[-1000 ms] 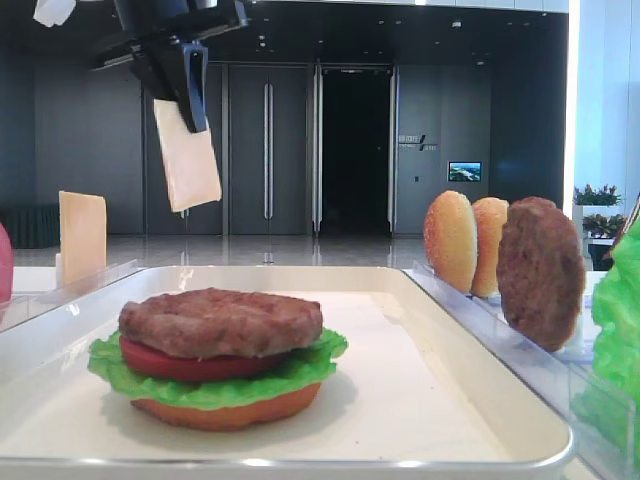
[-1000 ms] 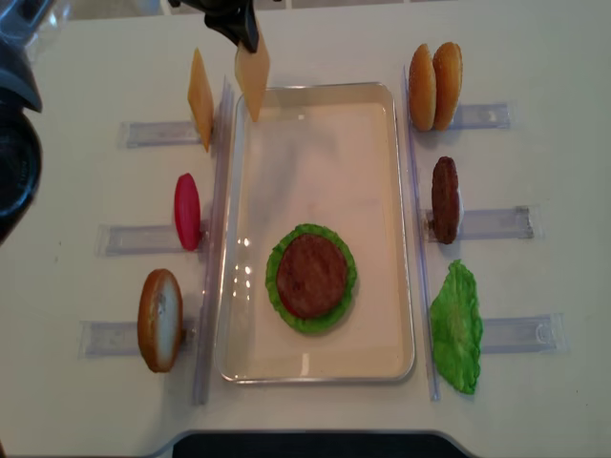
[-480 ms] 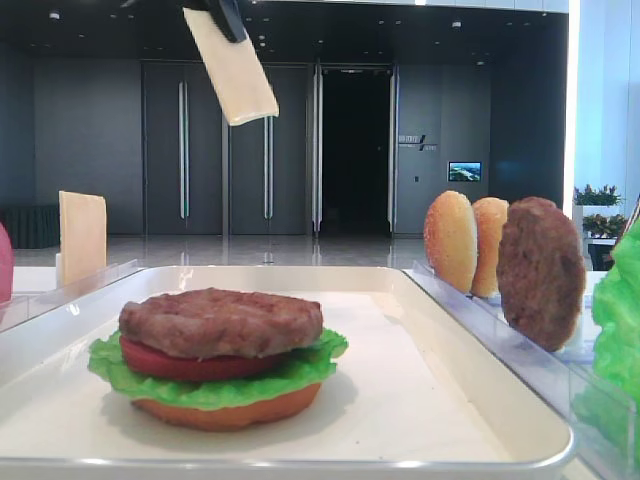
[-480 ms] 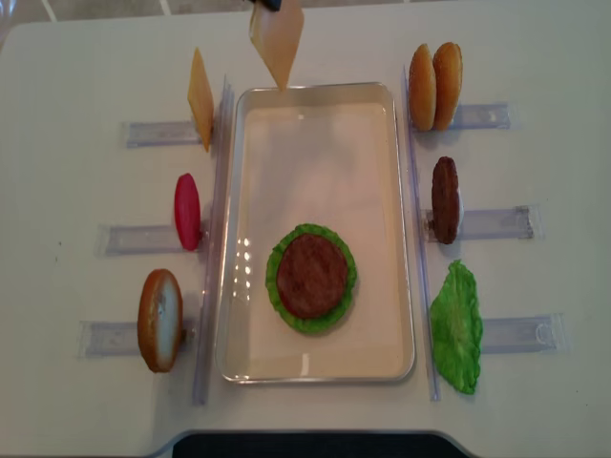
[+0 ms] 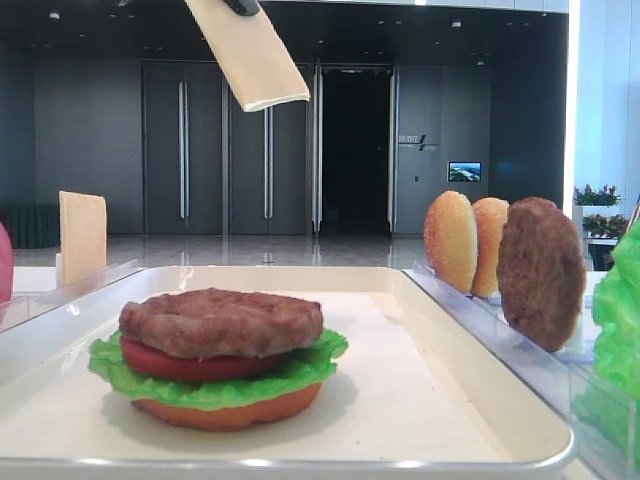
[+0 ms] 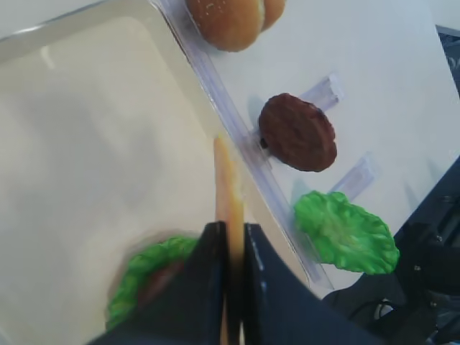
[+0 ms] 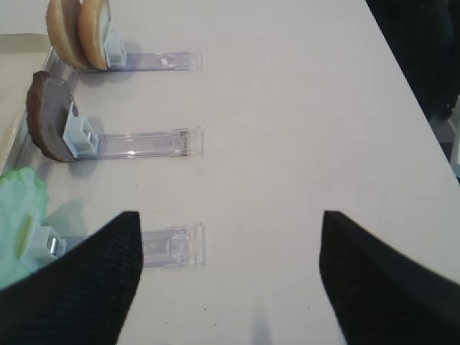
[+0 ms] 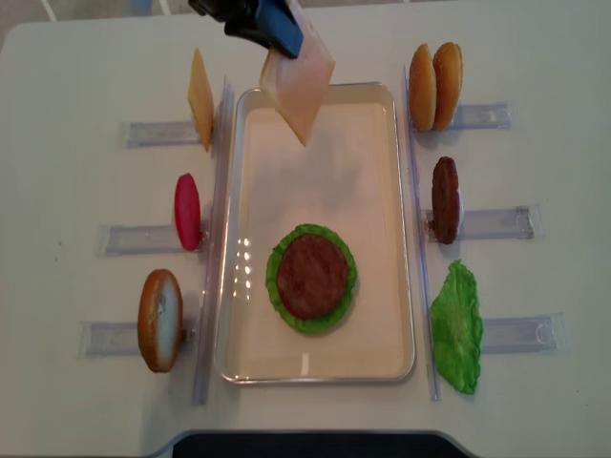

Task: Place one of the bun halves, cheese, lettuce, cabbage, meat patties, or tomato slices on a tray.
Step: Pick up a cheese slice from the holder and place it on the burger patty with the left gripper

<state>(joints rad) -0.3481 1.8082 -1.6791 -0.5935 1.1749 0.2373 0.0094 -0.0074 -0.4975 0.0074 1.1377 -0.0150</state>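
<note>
- The left gripper (image 6: pixel 230 248) is clamped tight on a cheese slice (image 8: pixel 300 91), which hangs tilted from the fingers (image 6: pixel 208 266) in the air over the far end of the tray (image 8: pixel 406 229).
- Below and ahead of those fingers, on the tray, sits a stack: bun bottom, lettuce (image 5: pixel 215 385), tomato, and a meat patty (image 5: pixel 220 322) on top.
- The right gripper (image 7: pixel 226 277) hovers over bare table with its fingers (image 7: pixel 86 287) spread wide apart, holding nothing.
- To the left of its fingers stand two bun halves (image 7: pixel 77 30), a second patty (image 7: pixel 47 115) and a lettuce leaf (image 7: pixel 18 215), each in a clear holder (image 7: pixel 147 144).
- A second cheese slice (image 8: pixel 200 97), a tomato slice (image 8: pixel 187 212) and one bun half (image 8: pixel 159 319) stand upright along the tray's other side.
</note>
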